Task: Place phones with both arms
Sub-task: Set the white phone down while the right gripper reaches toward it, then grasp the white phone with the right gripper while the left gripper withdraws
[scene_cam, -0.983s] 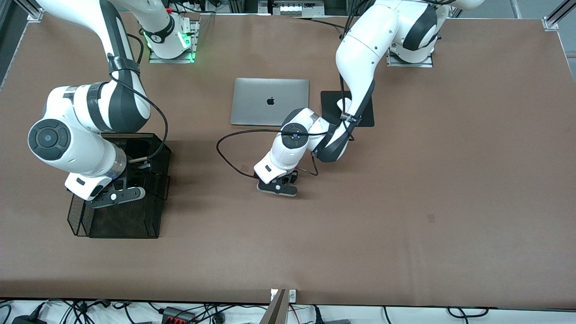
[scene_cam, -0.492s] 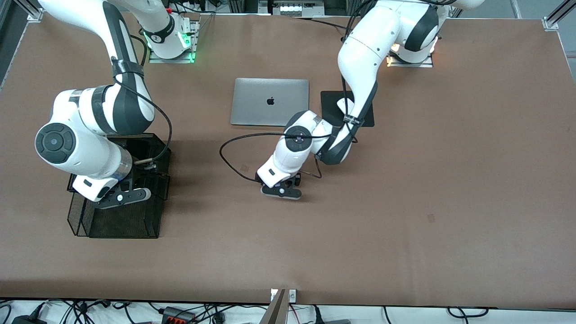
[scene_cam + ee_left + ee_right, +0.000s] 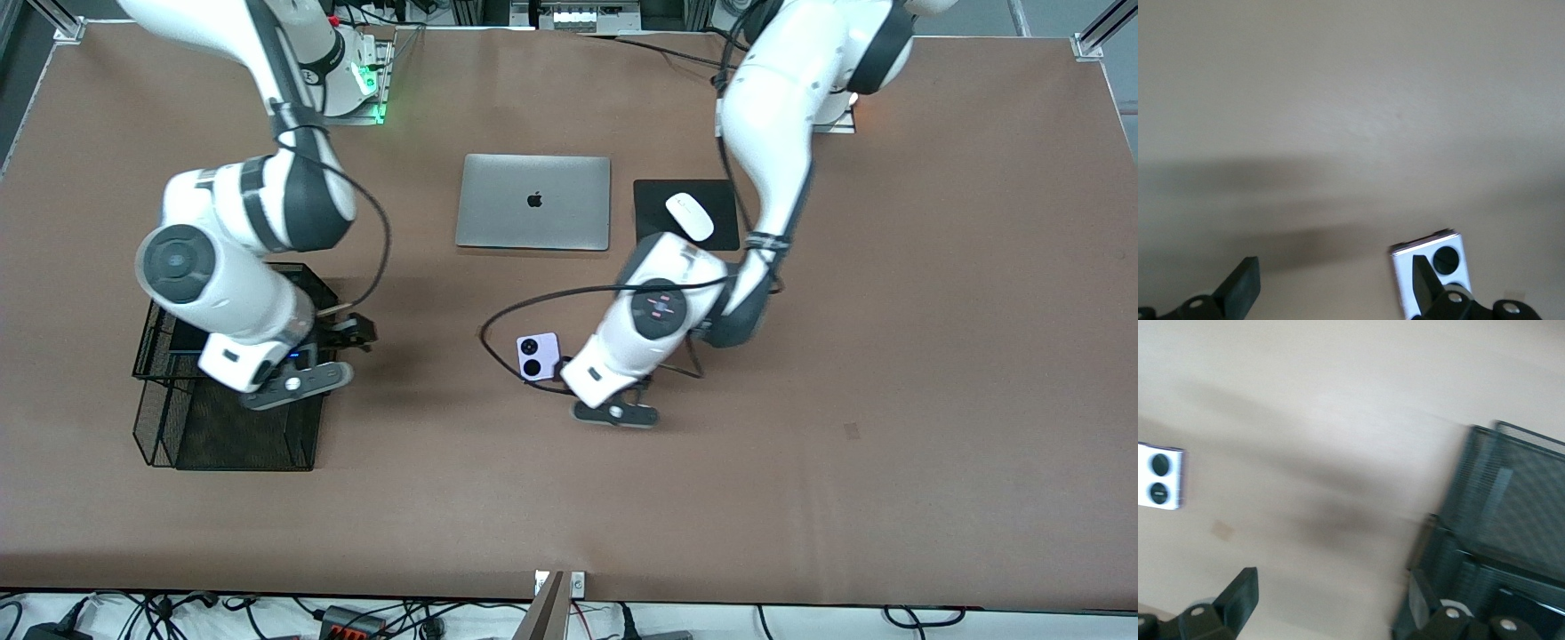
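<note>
A small squarish lilac-white phone [image 3: 538,356] with two round black lenses lies flat on the brown table, nearer to the front camera than the laptop. My left gripper [image 3: 613,402] hovers beside it, toward the left arm's end, open and empty. In the left wrist view, the phone [image 3: 1402,280] lies just under one fingertip [image 3: 1423,287], outside the open left gripper [image 3: 1335,290]. My right gripper [image 3: 307,369] hangs open and empty over the rim of the black mesh basket [image 3: 222,444]. The right wrist view shows the right gripper [image 3: 1331,600], the basket [image 3: 1511,513] and the phone [image 3: 1161,485] farther off.
A shut silver laptop [image 3: 533,201] lies farther from the front camera, with a white mouse [image 3: 690,216] on a black pad [image 3: 658,200] beside it. A black cable loops from the left arm past the phone. The basket stands toward the right arm's end of the table.
The left gripper opened, let go of the lilac phone and drew away toward the left arm's end, uncovering it. The right arm swung from over the basket toward the table's middle.
</note>
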